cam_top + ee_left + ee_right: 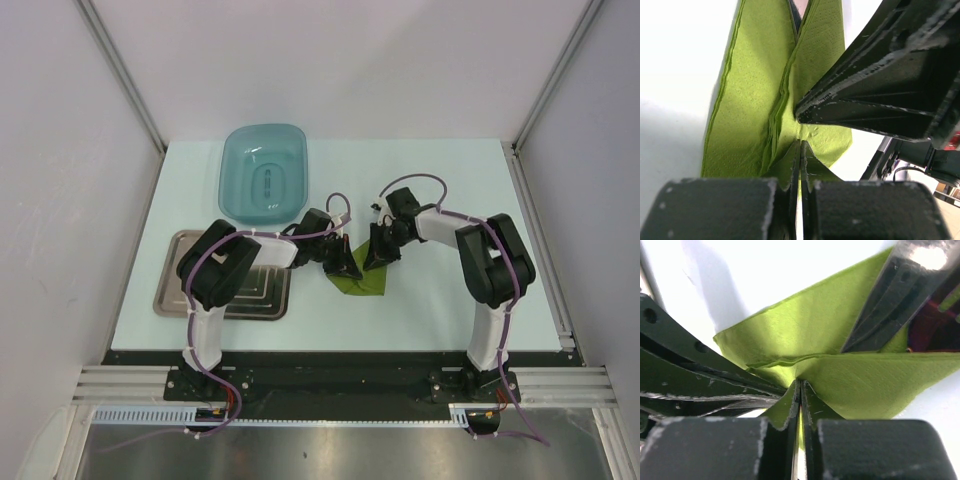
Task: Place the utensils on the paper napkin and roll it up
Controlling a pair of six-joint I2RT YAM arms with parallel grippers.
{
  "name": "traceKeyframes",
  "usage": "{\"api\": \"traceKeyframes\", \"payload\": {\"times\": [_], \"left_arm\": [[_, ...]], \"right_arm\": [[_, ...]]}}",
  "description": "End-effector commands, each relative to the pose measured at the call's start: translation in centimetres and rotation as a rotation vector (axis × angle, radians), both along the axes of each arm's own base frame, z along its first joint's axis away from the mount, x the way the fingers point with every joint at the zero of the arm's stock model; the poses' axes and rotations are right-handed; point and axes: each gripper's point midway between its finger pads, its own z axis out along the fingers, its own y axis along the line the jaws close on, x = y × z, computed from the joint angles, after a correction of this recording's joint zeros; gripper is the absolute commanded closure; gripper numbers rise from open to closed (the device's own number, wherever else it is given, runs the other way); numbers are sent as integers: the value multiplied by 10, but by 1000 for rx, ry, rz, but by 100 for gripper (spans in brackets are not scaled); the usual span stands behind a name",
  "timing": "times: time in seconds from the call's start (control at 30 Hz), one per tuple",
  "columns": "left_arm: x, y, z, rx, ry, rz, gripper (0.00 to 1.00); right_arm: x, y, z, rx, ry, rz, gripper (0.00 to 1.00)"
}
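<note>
The left tool (pixel 800 146) is pinching a raised fold of the paper napkin (pixel 366 286), its fingers pressing together with only the green sheet between them; the right tool (pixel 800 386) is doing the same from the opposite side, its fingers likewise closing on a ridge of the paper; the two tools are meeting almost tip to tip over the sheet, the left arm reaching in from the left and the right arm bending in from the right.

The paper napkin is lying on the white tabletop (pixel 450 200) near its middle, just in front of the two arms' wrists; it is standing up in creases where the tools are gripping it, while its outer flaps are spreading flat on the tabletop; layered edges are showing along the folds in the left wrist view.

In the right wrist view a dark tapering piece (pixel 890 300) with a bright glint is crossing the napkin's far edge, with something reddish-purple just beside it; whether it is cutlery I cannot tell.

A teal basin (pixel 235 150) is sitting at the far left of the tabletop; a steel tray (pixel 170 272) is lying nearer on the left, the left arm partly covering it; both are sitting well apart from the napkin.
</note>
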Motion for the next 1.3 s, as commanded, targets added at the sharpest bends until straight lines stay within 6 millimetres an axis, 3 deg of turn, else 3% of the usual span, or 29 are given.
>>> {"api": "traceKeyframes", "payload": {"times": [0.0,0.1,0.23,0.5,0.63,0.77,0.9,1.07,1.17,1.27], "left_arm": [[-4,22,-37,140,16,29,100],[-4,22,-37,140,19,29,100],[-4,22,-37,139,17,30,100],[-4,22,-37,142,18,29,100],[-4,23,-37,146,16,30,100],[-3,24,-37,146,18,34,100],[-3,23,-37,145,18,29,100],[-2,23,-37,144,17,31,100],[-3,23,-37,143,17,28,100],[-3,23,-37,143,16,31,100]], "right_arm": [[27,7,36,81,-84,-15,93],[35,7,49,130,-96,-38,92],[34,7,48,129,-86,-44,93],[24,-4,5,-10,-54,-17,97],[21,-25,-27,-153,-46,-11,99],[19,-42,-41,-254,-60,3,100],[24,-30,-22,-181,-85,12,95],[39,0,40,21,-155,9,89],[44,2,53,61,-166,-12,89],[43,-1,48,47,-150,-24,90]]}}
